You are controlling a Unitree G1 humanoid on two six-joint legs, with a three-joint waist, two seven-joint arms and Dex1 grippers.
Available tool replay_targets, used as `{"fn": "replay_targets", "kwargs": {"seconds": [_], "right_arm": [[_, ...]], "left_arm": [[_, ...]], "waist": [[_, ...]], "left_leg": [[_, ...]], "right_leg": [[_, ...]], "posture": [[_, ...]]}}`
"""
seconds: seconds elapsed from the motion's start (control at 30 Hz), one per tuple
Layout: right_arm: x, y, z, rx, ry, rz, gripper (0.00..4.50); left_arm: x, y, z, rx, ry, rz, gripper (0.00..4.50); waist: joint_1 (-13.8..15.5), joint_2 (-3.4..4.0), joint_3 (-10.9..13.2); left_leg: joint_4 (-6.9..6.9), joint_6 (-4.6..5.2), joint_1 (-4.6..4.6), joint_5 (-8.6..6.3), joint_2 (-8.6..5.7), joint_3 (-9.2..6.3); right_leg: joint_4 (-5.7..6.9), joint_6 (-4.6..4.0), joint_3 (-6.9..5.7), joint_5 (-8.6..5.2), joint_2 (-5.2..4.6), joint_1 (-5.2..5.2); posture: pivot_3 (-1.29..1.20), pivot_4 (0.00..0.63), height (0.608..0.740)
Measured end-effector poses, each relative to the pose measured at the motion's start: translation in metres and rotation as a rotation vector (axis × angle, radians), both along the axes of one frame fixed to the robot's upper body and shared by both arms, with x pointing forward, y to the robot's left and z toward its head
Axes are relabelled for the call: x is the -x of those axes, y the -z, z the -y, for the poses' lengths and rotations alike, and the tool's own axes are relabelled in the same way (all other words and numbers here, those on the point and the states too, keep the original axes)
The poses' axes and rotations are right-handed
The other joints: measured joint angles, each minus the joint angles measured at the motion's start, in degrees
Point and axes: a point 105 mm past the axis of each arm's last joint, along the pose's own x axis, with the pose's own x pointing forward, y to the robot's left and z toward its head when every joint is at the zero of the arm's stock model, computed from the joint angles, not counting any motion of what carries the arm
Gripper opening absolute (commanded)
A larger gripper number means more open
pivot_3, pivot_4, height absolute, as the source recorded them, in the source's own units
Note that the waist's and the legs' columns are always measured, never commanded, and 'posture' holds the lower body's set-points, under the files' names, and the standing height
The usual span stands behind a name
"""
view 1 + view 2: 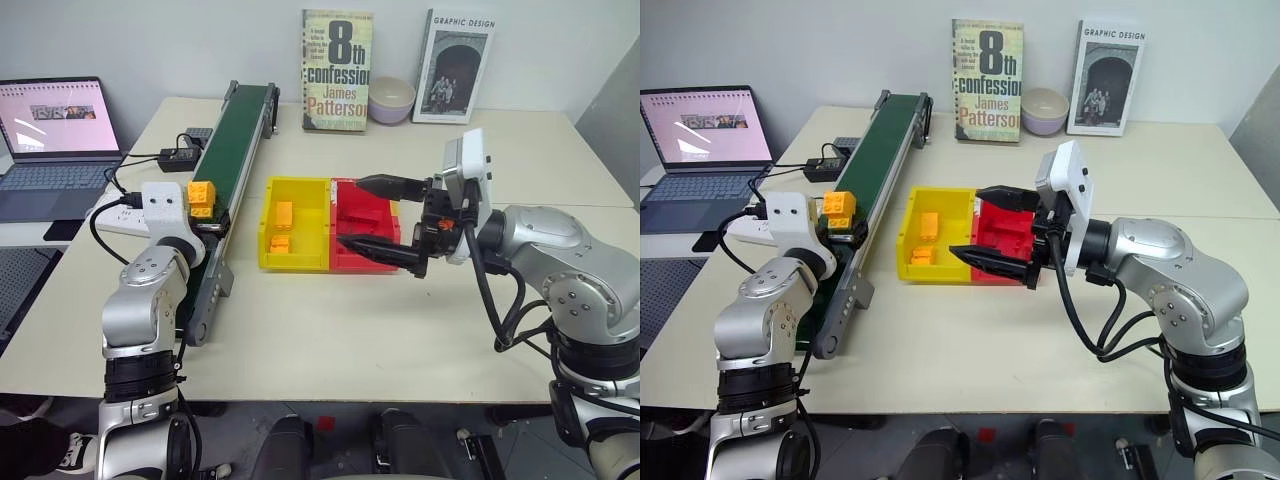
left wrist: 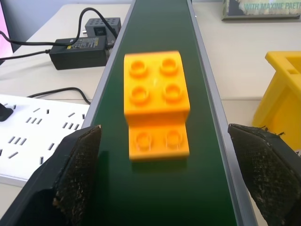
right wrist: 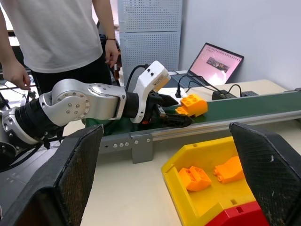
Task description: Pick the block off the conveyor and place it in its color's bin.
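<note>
Person (image 3: 61, 33) cut off above chest; laptop (image 1: 55, 140) cropped at edge.

At upper centre, an upright greenish paperback book (image 1: 337, 70) reads "8th confession James Patterson". Right of it, a white-bordered upright book (image 1: 454, 67) reads "GRAPHIC DESIGN".

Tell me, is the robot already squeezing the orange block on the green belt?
No. The left gripper is wide open, its fingers on either side of the block, which sits free on the conveyor.

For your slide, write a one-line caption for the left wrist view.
Open left gripper straddles the conveyor, lined up on the yellow-orange block.
</note>
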Motion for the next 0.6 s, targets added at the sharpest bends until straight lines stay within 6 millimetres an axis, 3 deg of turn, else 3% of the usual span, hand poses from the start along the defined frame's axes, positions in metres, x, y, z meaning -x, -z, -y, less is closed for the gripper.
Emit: {"fn": "replay_targets", "kwargs": {"seconds": [0.13,0.53,0.6], "right_arm": [[-0.001,0.0,0.001,0.005,0.005,0.004,4.5],[-0.01,0.001,0.006,0.001,0.027,0.026,4.5],[-0.011,0.002,0.007,-0.001,0.028,0.025,4.5]], "left_arm": [[0.0,0.004,-0.001,0.004,-0.004,-0.008,4.03],[0.018,0.007,-0.007,0.05,-0.04,-0.031,1.73],[0.021,0.007,-0.005,0.056,-0.045,-0.04,1.56]], "waist": [[0.0,0.0,0.0],[0.0,0.0,0.0],[0.0,0.0,0.0]], "left_leg": [[0.0,0.0,0.0,0.0,0.0,0.01],[0.0,0.0,0.0,0.0,0.0,-0.01],[0.0,0.0,0.0,0.0,0.0,-0.01]], "right_leg": [[0.0,0.0,0.0,0.0,0.0,0.0],[0.0,0.0,0.0,0.0,0.0,0.01],[0.0,0.0,0.0,0.0,0.0,0.01]], "posture": [[0.0,0.15,0.74],[0.0,0.15,0.74],[0.0,0.15,0.74]]}}
